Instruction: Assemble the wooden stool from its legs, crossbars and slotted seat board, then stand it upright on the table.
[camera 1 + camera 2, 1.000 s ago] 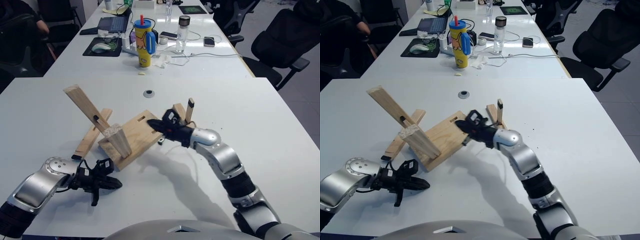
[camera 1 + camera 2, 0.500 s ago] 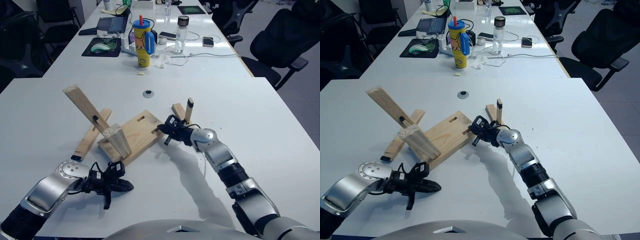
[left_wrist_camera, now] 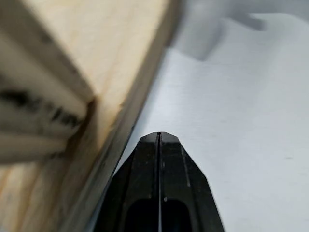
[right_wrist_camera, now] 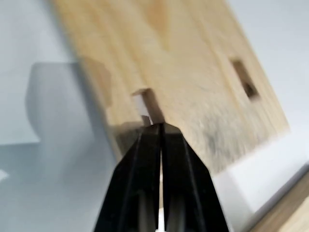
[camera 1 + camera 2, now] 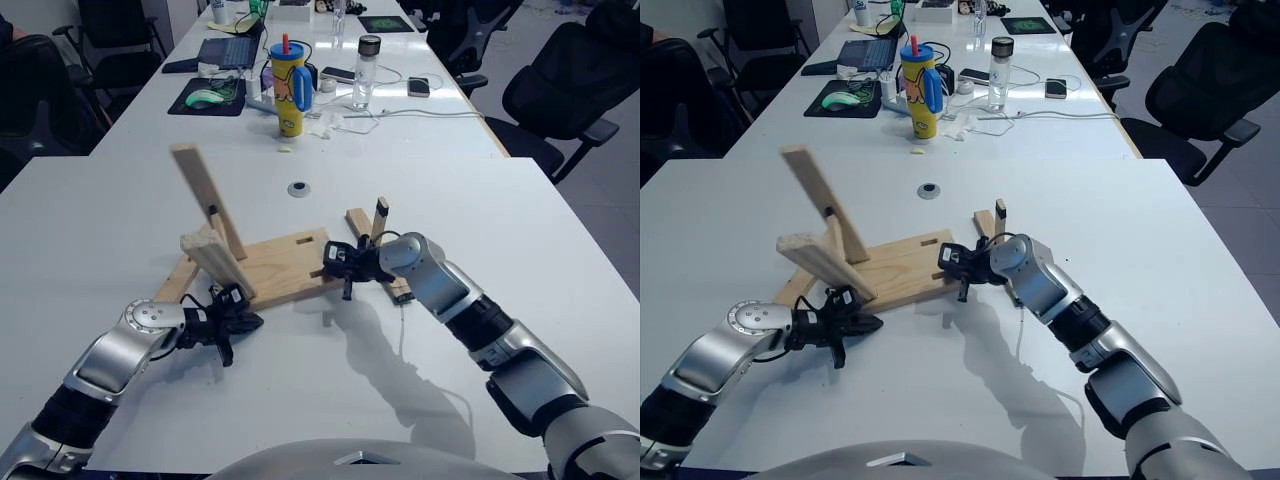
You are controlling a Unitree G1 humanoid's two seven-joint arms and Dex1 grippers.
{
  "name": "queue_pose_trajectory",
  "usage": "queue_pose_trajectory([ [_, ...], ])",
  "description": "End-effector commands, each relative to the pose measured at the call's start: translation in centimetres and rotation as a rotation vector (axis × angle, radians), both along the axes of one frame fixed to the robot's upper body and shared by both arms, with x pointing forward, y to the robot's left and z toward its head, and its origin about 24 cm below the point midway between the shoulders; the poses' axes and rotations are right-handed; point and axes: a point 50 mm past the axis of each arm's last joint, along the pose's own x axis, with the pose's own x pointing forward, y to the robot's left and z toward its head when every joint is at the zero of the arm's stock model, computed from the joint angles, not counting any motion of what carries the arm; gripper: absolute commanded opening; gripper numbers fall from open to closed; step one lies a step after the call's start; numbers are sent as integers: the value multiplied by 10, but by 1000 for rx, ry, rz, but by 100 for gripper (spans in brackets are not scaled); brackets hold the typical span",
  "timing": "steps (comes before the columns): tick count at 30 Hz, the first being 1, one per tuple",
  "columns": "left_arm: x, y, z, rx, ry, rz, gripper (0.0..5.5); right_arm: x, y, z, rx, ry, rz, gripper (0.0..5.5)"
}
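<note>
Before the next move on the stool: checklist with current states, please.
1. Left gripper free: ok, shut, tip beside the seat board edge.
2. Right gripper free: ok, shut, tip at a slot in the board's edge.
3. Legs fully seated: cannot tell; tall leg and low leg rise tilted from the board.
4. Spare pieces in view: ok, loose wooden piece lies on the table beside the board.
5. Stool upright: not ok, board lies on the table.
</note>
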Motion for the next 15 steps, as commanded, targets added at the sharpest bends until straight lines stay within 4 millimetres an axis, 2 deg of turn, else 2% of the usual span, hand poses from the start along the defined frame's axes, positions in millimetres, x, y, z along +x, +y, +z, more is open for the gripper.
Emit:
queue_pose_trajectory([
  [1,14,7,-2,48,-31,50,2,-58,-25,-64,-133,395,-44,0],
  [8,68,3,3,104,-160,104,2,-61,16,-53,37,389,-9,0],
  [10,85,-3,9,113,-207,107,2,-56,25,-52,65,361,-31,0],
  [15,101,-18,11,120,-247,48,2,-35,42,-49,142,276,-128,0],
])
